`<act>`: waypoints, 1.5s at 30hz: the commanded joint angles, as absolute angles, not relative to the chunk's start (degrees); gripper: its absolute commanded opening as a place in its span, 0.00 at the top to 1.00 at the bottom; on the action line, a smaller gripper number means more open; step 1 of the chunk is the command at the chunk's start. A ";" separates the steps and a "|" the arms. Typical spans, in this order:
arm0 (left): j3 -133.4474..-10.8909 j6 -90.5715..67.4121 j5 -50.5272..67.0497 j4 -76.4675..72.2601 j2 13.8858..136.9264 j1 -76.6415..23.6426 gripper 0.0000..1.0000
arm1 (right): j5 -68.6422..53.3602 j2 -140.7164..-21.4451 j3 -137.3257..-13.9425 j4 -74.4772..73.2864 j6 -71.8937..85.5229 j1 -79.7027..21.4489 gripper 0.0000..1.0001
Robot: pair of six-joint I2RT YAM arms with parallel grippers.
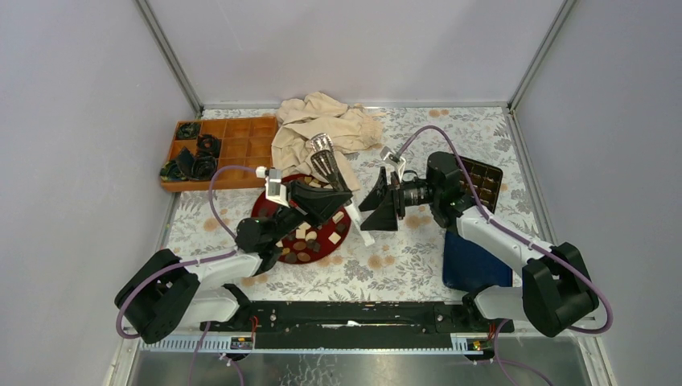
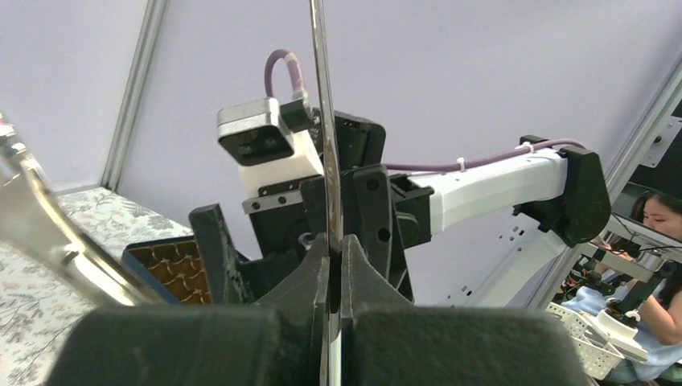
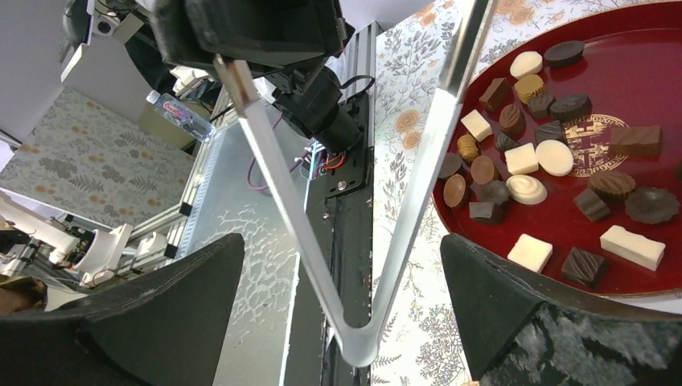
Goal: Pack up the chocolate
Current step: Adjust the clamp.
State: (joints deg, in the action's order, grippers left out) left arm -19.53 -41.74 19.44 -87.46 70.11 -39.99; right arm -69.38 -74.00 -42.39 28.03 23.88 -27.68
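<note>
Grey walls close in a counter (image 1: 450,137) covered with a pale floral cloth. The chocolate (image 3: 523,161), dark, light brown and cream pieces in mixed shapes, lies loose on a round red plate (image 3: 635,72). The plate sits left of the counter's middle, toward the near edge. None of the chocolate is held.

Above the plate, the left hand (image 2: 334,249) is clenched on one thin arm of a pair of metal tongs (image 3: 416,201). The tongs' other arm stands free beside it. The right hand (image 3: 342,241) is released, with its two fingers spread wide to either side of the tongs' hinged end. It does not appear to touch the metal.

By the right edge sits a dark box (image 1: 482,178) with a grid of compartments. I cannot tell whether any compartment is filled. A blue lid (image 1: 470,261) lies toward the near right corner. A wooden tray (image 1: 241,149) holding black paper cups fills the far left corner. A crumpled cream cloth (image 1: 322,125) rests at the far edge.

The step in hand looks like passing the tongs from one arm to the other, before any piece is packed. Next, the right hand would need to close across both arms of the tongs. The left should release only once that hold is firm, or the tongs may drop onto the plate.
</note>
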 commanded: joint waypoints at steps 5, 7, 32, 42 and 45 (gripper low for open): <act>-23.90 -41.76 13.41 -92.46 71.70 -44.40 1.00 | -65.67 -72.53 -39.02 41.47 28.63 -30.12 0.00; -24.47 -42.05 12.02 -92.46 72.69 -45.73 1.00 | -65.26 -72.21 -37.83 46.42 32.14 -30.09 0.02; -24.45 -44.30 0.18 -92.81 75.64 -50.62 1.00 | -59.58 -71.46 -35.06 60.45 47.85 -30.04 0.23; -22.83 -43.46 -2.73 -92.81 74.27 -50.65 1.00 | -59.91 -72.31 -36.46 57.87 49.63 -29.77 0.16; -22.68 -43.51 -3.04 -92.81 74.35 -50.66 1.00 | -60.08 -72.43 -36.49 58.00 49.92 -29.73 0.23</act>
State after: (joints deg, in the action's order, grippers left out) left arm -23.27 -44.51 -0.19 -88.38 75.26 -50.59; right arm -60.40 -73.12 -34.48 55.05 48.93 -29.67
